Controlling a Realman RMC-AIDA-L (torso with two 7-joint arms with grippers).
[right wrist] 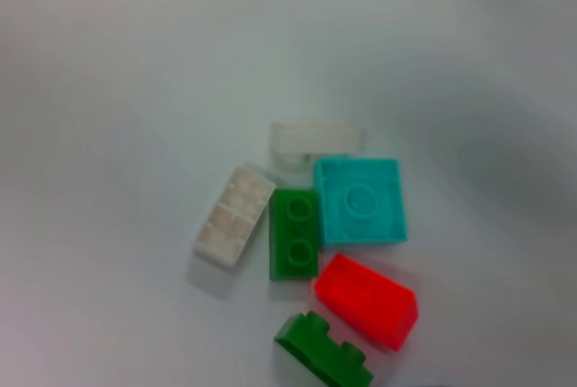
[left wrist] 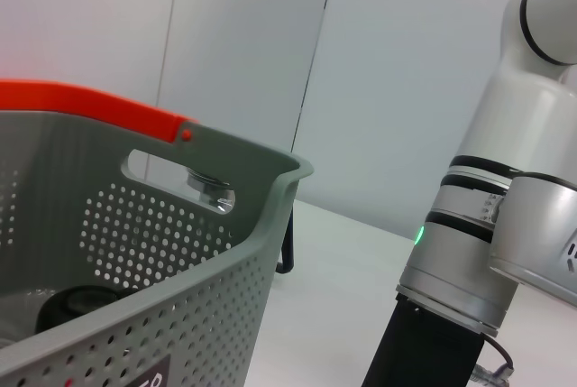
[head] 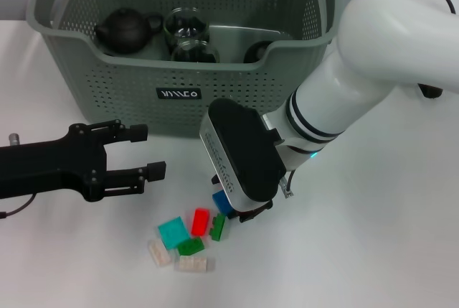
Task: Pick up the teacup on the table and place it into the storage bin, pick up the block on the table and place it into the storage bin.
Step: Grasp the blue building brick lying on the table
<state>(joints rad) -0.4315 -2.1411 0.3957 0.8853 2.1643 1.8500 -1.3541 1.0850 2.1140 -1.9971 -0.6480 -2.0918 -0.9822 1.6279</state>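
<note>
The loose blocks [head: 188, 236] are sitting at the table's 6 o'clock, below the storage bin [head: 107, 100], so you're hanging the right gripper [head: 240, 204] over them to grab one, fingers I can't tell, while you're idling the left gripper [head: 143, 151] at 9 o'clock, jaws apart.

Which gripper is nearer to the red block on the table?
The right gripper: it hangs just beside the red block. The left gripper is open, farther off, nearer the storage bin.
</note>
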